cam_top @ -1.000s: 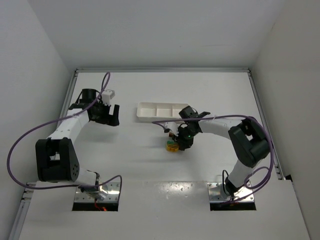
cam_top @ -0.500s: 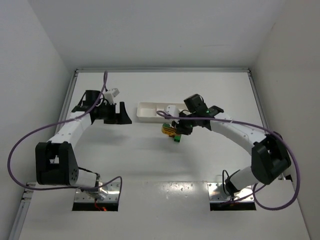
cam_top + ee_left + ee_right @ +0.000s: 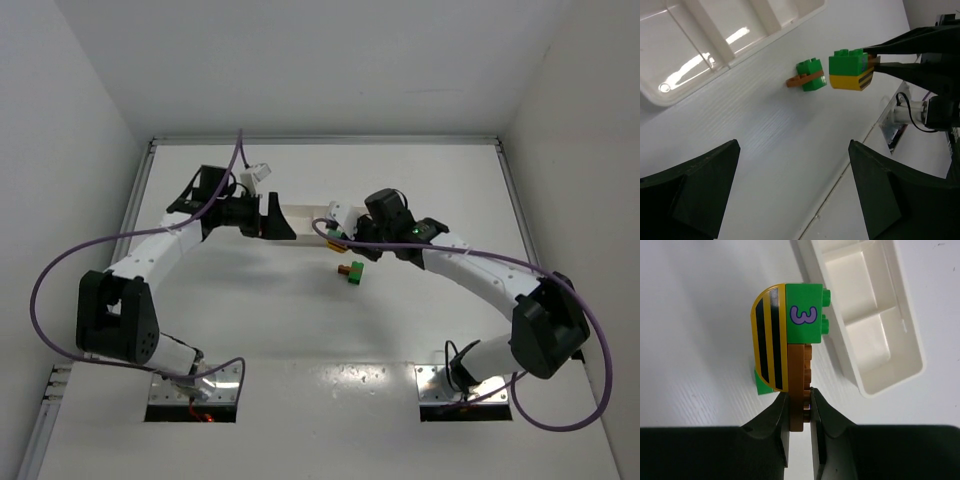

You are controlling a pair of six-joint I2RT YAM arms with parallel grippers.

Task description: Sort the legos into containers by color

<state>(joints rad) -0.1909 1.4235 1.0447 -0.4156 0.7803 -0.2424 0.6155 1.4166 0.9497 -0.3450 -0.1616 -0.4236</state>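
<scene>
The white counter (image 3: 250, 320) carries both arms, which reach inward toward each other from their two sides. The long, shallow white plastic tray (image 3: 866, 316) with its three square compartments lies just ahead of the left gripper (image 3: 277, 217) and just beyond and to the right of the right gripper (image 3: 800, 401); from above, much of it is hidden between the two.

The left gripper stands wide, its two dark fingers (image 3: 690, 192) far apart with nothing between them. In its wrist view the tray sits past its left finger.

The right gripper is closed narrowly on a small stack of joined legos (image 3: 785, 340), which appears lifted off the counter. Its fingertips (image 3: 777, 412) pinch the thin reddish-brown plate (image 3: 799, 385) at the near end of the stack. Fixed to that plate are a curved yellow-orange brick with black stripes (image 3: 769, 337) on the left and, at the far end, a green brick printed with a purple 3 (image 3: 802, 315), its studs pointing toward the tray.

A second, loose pair, a small green brick joined to a reddish-brown plate (image 3: 810, 80), rests on the counter just beside the held stack, near the tray's long wall and ahead of the open left gripper.
</scene>
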